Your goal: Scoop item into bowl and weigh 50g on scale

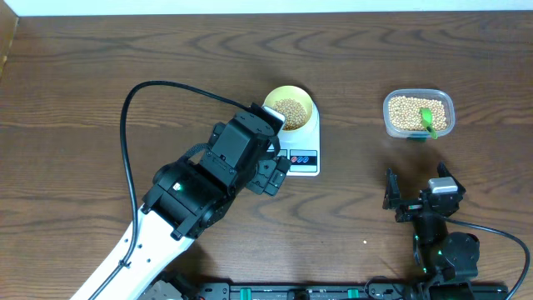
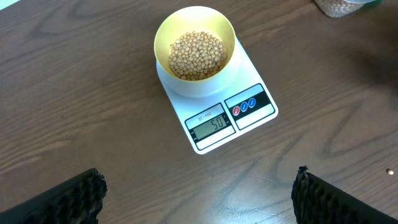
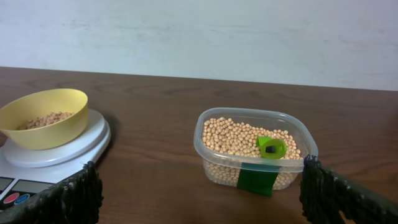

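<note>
The pale yellow-green bowl (image 1: 290,108) holds tan beans (image 2: 197,55) and stands on the white scale (image 1: 301,152). In the left wrist view the scale's display (image 2: 211,124) reads about 50. My left gripper (image 2: 199,196) is open and empty, above the table just in front of the scale. My right gripper (image 3: 199,193) is open and empty, low near the table's front right. It faces the clear tub (image 3: 256,155) of beans with a green scoop (image 3: 271,147) lying in it. The bowl (image 3: 45,117) also shows at the left of the right wrist view.
The clear tub (image 1: 419,114) stands at the back right. The left arm (image 1: 191,200) stretches from the front left toward the scale, with a black cable (image 1: 133,100) looping over the table. A pale wall lies behind the table's far edge.
</note>
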Controlling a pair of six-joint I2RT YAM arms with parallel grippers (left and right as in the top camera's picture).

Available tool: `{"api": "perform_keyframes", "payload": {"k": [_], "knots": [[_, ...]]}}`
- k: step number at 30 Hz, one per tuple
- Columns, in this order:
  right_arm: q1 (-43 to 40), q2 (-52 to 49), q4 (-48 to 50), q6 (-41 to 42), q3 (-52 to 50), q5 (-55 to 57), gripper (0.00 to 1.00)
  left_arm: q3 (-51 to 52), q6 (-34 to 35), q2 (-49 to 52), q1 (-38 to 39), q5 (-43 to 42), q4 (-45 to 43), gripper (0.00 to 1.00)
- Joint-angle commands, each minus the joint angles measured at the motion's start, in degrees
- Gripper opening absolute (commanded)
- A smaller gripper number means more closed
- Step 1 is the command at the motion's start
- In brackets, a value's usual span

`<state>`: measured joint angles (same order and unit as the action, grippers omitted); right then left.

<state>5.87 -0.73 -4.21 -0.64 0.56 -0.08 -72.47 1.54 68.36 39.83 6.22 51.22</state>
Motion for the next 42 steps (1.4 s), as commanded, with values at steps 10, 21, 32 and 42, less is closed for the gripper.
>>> {"api": "perform_keyframes", "payload": {"k": [10,21,32,42], "knots": [[0.6,0.4,-0.1,-0.5,-0.3,-0.1,0.99,-0.4,0.4,-0.3,-0.3,0.5,0.2,0.98],[0.6,0.4,-0.1,-0.5,-0.3,-0.1,0.99,-0.3,0.4,-0.5,-0.3,0.5,0.8,0.98],[0.6,0.4,-0.1,-0.5,-0.3,-0.1,0.99,0.1,1.1,-14.8,-10.5,-0.2,4.0,0.98],[0.6,0.4,-0.1,-0.5,-0.3,-0.1,0.99,4.5,2.1,-37.2,-37.1,-13.7,1.3,0.98]]}}
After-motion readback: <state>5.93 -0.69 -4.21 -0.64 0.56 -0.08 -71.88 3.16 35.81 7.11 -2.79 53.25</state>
